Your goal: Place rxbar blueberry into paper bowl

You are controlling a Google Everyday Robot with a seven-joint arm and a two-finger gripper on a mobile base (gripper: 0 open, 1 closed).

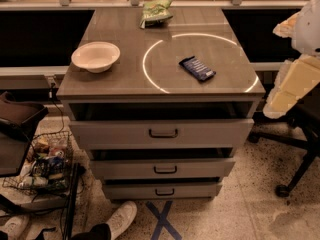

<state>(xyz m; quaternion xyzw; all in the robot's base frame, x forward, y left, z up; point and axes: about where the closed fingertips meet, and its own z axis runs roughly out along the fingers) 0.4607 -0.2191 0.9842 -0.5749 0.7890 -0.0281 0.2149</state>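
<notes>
The rxbar blueberry (197, 68), a small dark navy bar with pale print, lies flat on the right half of the grey cabinet top (125, 86), inside a bright ring of light. The paper bowl (95, 56), cream-white and empty, stands upright at the top's left edge, well apart from the bar. My gripper (280, 101) is at the end of the pale arm at the right edge of the view. It is off the cabinet's right side and higher than the top, and touches nothing.
A green snack bag (156, 12) lies at the back of the top. The cabinet has three drawers (162, 133), slightly pulled out. A black office chair (300, 134) stands at the right. A wire basket (42, 166) and shoes (120, 216) are on the floor at the left.
</notes>
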